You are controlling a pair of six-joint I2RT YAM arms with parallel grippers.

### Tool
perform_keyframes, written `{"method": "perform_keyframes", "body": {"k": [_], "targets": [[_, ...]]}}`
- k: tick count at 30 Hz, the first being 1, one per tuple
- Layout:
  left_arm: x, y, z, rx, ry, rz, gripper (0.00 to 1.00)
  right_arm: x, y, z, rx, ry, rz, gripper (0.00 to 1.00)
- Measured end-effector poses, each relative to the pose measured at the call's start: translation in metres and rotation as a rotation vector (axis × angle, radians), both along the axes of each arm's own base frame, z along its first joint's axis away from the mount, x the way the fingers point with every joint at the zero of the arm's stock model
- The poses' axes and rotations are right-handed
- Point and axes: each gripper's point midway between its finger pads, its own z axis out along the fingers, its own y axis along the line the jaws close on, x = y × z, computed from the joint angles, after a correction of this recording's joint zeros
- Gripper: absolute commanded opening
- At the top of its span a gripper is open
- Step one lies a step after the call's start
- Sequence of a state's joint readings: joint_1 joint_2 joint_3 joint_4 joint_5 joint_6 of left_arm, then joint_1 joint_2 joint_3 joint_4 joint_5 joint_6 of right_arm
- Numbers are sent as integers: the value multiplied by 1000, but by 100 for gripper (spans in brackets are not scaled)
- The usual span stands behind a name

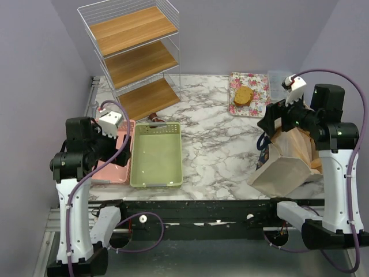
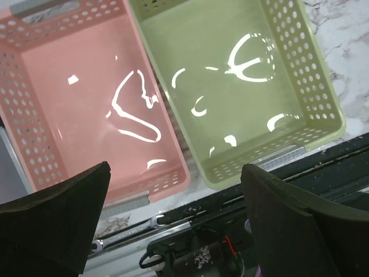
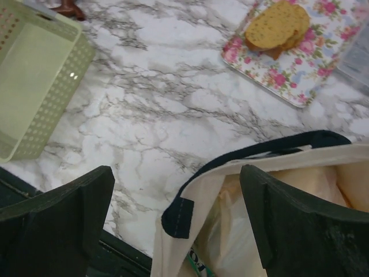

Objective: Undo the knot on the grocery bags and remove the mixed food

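Down inside the canvas tote (image 1: 281, 173), at four o'clock on the bench (image 1: 219, 144): the grocery bags (image 3: 300, 184), crinkled tan plastic, knot not in sight, long axis impossible to call. Right over that open mouth, hovering with fingers spread wide and nothing between them: the right gripper (image 3: 176, 173). From there, in the wrist view, bags toward four o'clock, just past the dark rim. Away at nine o'clock, above the pink basket (image 2: 86, 115) and green basket (image 2: 242, 86), likewise spread and empty: the left gripper (image 2: 173, 173). Well apart from the tote, so probably a right-arm reach, downward into the opening.
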State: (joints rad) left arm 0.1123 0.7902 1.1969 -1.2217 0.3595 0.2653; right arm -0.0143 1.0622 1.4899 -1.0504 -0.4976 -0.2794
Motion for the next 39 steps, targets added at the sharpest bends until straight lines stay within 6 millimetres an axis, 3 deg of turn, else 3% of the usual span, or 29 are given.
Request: {"method": "perform_keyframes", "body": {"k": [4, 9, 14, 18, 22, 26, 30, 33, 39], "targets": [[19, -17, 14, 2, -16, -103, 99, 11, -28, -6, -56, 30, -173, 100], [51, -46, 26, 0, -51, -219, 99, 6, -72, -37, -87, 133, -490, 100], [72, -74, 18, 10, -58, -277, 99, 4, -68, -41, 44, 195, -609, 100], [72, -93, 13, 19, -74, -330, 98, 11, -55, -46, 136, 250, -609, 100], [75, -113, 18, 4, -85, -396, 99, 20, -57, -52, 123, 293, -620, 100], [89, -171, 53, -103, -101, -524, 98, 22, -71, -42, 49, 262, -653, 100], [99, -255, 95, -229, -147, -680, 99, 7, -95, -35, -80, 234, -713, 100], [93, -300, 102, -282, -158, -758, 98, -7, -112, -39, -175, 250, -764, 100], [91, -333, 92, -343, -113, -780, 99, -38, -128, -73, -301, 355, -804, 100]]}}
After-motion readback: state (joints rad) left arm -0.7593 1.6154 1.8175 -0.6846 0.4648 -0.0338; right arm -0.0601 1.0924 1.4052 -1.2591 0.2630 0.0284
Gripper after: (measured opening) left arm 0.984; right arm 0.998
